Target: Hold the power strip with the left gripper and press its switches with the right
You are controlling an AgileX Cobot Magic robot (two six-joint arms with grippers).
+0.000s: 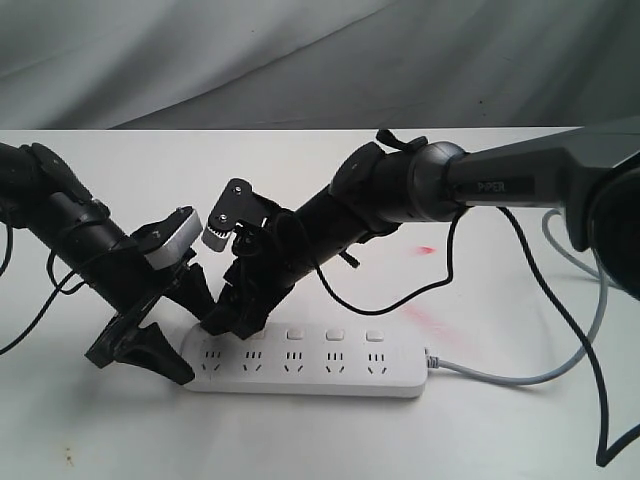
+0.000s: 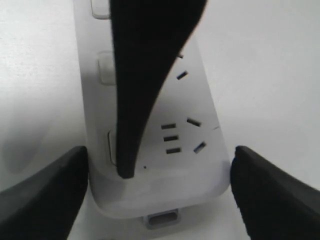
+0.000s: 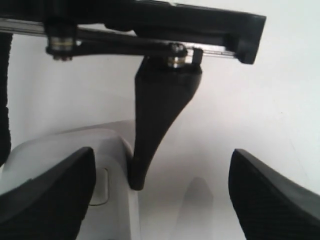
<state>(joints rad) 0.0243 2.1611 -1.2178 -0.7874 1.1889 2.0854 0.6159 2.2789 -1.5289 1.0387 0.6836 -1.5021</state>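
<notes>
The power strip point(image 1: 320, 365) lies flat on the table point(image 1: 500, 430), cordless end clamped in the left gripper point(image 2: 160, 155); I'd want the right gripper point(image 3: 162, 155), splayed wide, pressing 1 fingertip squarely down on that end's switch point(image 2: 111, 147).

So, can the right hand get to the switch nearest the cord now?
Probably yes. That switch lies bare; the right hand is open at the other end of the strip, which the left hand holds.
</notes>
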